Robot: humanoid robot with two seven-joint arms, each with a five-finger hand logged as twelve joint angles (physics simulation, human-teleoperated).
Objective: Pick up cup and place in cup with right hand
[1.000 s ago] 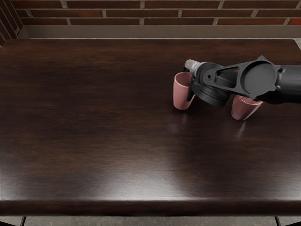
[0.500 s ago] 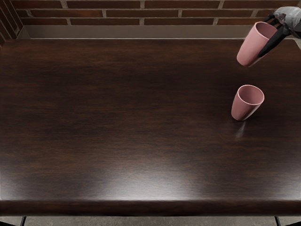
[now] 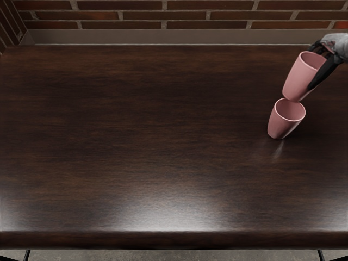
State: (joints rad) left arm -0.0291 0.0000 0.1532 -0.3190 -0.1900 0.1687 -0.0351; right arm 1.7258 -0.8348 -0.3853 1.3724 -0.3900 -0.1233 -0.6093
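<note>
A dark wooden table [image 3: 136, 141] bears one upright pink cup [image 3: 280, 126] directly.

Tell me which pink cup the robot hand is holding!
The upper cup: the right hand has its fingers around it. The lower cup stands on the table.

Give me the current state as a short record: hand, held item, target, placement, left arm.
hand: right hand, fingers closed on the held cup
held item: pink cup, mouth up, tilted
target: standing cup, pink, mouth up on the dark wooden table
placement: not yet nested; the held cup's base overlaps the target's far rim in view, contact cannot be told
left arm: not in view
background: brick wall
</note>
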